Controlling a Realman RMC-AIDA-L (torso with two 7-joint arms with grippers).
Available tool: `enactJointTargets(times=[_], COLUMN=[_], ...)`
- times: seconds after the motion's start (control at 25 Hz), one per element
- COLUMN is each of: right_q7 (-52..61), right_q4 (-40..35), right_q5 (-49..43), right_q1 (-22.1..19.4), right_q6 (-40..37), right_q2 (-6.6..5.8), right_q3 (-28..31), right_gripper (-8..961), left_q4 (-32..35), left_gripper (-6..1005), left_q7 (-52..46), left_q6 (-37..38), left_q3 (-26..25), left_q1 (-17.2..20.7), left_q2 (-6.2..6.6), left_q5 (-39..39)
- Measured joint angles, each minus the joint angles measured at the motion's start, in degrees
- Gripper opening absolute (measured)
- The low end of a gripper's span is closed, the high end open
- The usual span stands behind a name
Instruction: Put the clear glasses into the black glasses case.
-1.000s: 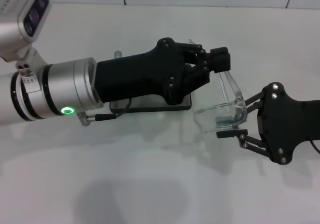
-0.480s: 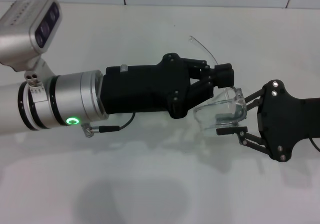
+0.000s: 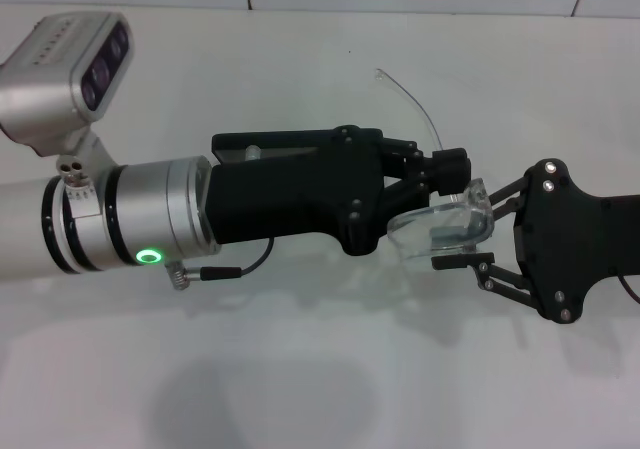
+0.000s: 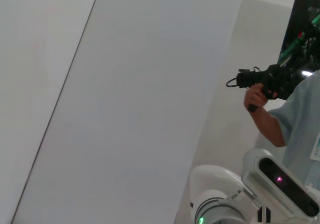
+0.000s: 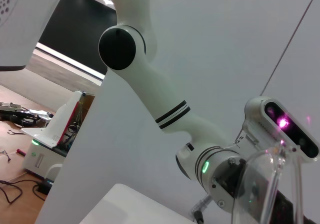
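In the right wrist view, closest to the lens, the clear glasses [image 5: 272, 184] fill the lower right corner, their transparent front rising in front of the left arm's silver wrist and its camera. In the head view the right gripper [image 3: 470, 237] enters from the right edge, its jaws set narrow on the clear glasses [image 3: 445, 227] — one finger over the lens, one under — so the frame is kept lifted off the white table [image 3: 300, 369]. From the left of the frame the left gripper [image 3: 450, 174] reaches to the upper end of the lens, where a thin temple arm curves away toward the upper centre; its jaws appear closed at the hinge, probably to fold that arm in so the glasses lie flat enough for the case. The black glasses case cannot be made out — it is presumably hidden beneath the left arm's black body.
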Motion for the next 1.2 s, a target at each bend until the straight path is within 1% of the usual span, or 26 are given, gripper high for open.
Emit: enactJointTargets(times=[0.24,0.44,0.56,0.68,0.8,0.92,1.08,1.2], right_q7=[0.0,0.0,-0.1,-0.8,-2.0,-2.1,-1.8,-1.7], right_q4=[0.0,0.0,0.2,0.5,0.7,0.8,0.8,0.9], right_q5=[0.0,0.0,0.0,1.8,6.3,10.2,13.9,14.7], right_q1=[0.0,-0.1,-0.2,-0.7,-1.5,-2.0,-1.9,-1.6], right_q6=[0.0,0.0,0.0,-0.7,-3.8,-8.6,-14.7,-15.6], right_q2=[0.0,0.0,0.0,0.0,-0.09,-0.24,-0.26,-0.2], right_q3=[0.0,-0.1,-0.1,-0.1,-0.1,0.1,0.0,-0.7], right_gripper=[110,111,111,111,111,111,112,112], left_q4=[0.0,0.0,0.1,-0.2,-1.7,-3.4,-4.0,-3.8], left_gripper=[72,73,73,73,73,73,74,74], left_q7=[-0.1,0.5,0.8,1.1,1.7,2.5,2.8,2.8], left_q6=[0.3,0.3,0.4,0.4,0.2,0.2,0.1,0.6], left_q3=[-0.2,-0.8,-3.4,-7.4,-10.7,-12.6,-12.8,-11.3], left_q1=[0.2,0.8,1.2,1.8,2.1,2.0,1.4,1.0], left_q2=[0.09,0.21,0.34,0.35,0.34,0.38,0.35,0.18], left_q5=[-0.2,-3.6,-4.4,-4.2,-4.0,-4.0,-3.9,-3.9])
